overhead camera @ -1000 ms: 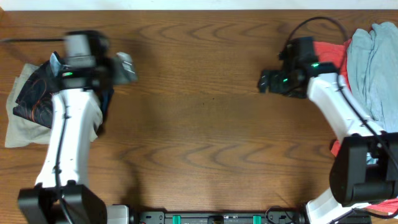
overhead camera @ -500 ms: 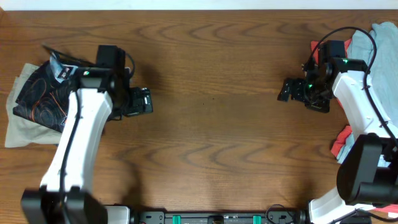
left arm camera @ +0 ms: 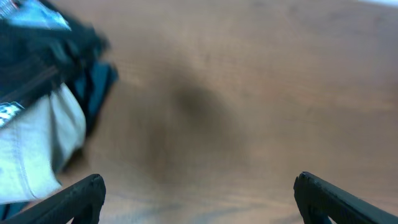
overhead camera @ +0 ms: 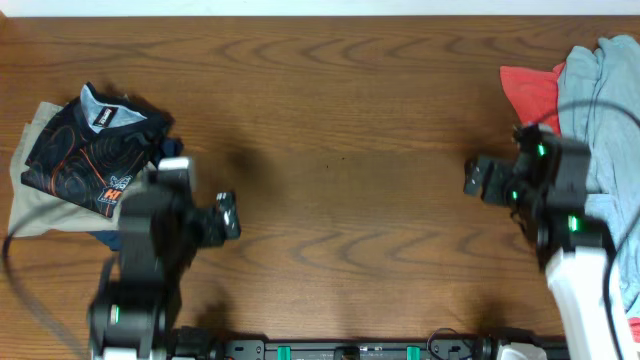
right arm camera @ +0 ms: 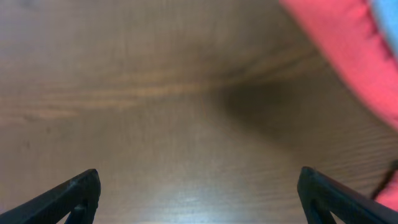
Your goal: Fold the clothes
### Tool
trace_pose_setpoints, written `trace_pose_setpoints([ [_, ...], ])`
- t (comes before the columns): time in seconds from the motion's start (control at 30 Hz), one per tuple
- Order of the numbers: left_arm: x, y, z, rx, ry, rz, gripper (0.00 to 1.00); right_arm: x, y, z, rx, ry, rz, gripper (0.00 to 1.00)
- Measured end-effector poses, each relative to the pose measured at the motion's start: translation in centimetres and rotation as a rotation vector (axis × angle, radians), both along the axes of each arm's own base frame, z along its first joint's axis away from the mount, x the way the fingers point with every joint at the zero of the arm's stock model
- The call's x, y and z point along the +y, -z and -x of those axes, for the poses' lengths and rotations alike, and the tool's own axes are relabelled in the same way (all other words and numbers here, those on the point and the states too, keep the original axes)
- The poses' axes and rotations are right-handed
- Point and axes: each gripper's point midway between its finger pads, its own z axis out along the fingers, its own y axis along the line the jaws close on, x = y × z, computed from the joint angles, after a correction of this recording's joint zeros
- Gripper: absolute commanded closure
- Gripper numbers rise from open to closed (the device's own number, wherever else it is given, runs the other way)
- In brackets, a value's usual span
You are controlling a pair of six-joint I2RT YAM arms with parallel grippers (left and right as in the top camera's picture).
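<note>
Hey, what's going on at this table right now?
Two robot arms are folding laundry. The black jersey lies folded on a beige cloth at the left edge. Neither arm holds anything: the left gripper and right gripper hover open over the table. A red garment and a grey-blue garment lie crumpled at the right.

wooden counter | beige cloth at left edge | red garment touching grey-blue garment at right edge
</note>
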Motion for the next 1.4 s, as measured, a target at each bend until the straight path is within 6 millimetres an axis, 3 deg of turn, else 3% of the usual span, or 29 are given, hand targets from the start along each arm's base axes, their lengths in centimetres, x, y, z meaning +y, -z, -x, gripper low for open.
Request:
trace_pose_setpoints([
  [0.17, 0.2, -3.5, 1.9, -0.199, 0.0, 0.016, 0.02, -0.2, -2.0, 1.9, -0.128, 0.013, 0.021, 0.01],
  [0.3, 0.2, -4.8, 2.7, -0.262, 0.0, 0.021, 0.02, -0.1, -2.2, 3.2, -0.125, 0.015, 0.023, 0.01],
  [1.17, 0.2, -4.2, 3.1, -0.238, 0.0, 0.019, 0.02, -0.1, -0.7, 4.9, -0.039, 0.017, 0.02, 0.01],
  [1.27, 0.2, -4.2, 3.1, -0.237, 0.0, 0.019, 0.02, 0.0, -1.4, 5.7, -0.065, 0.018, 0.022, 0.01],
  [1.4, 0.2, -4.2, 3.1, -0.236, 0.0, 0.018, 0.02, -0.3, -3.9, 6.8, -0.174, 0.034, 0.044, 0.01],
])
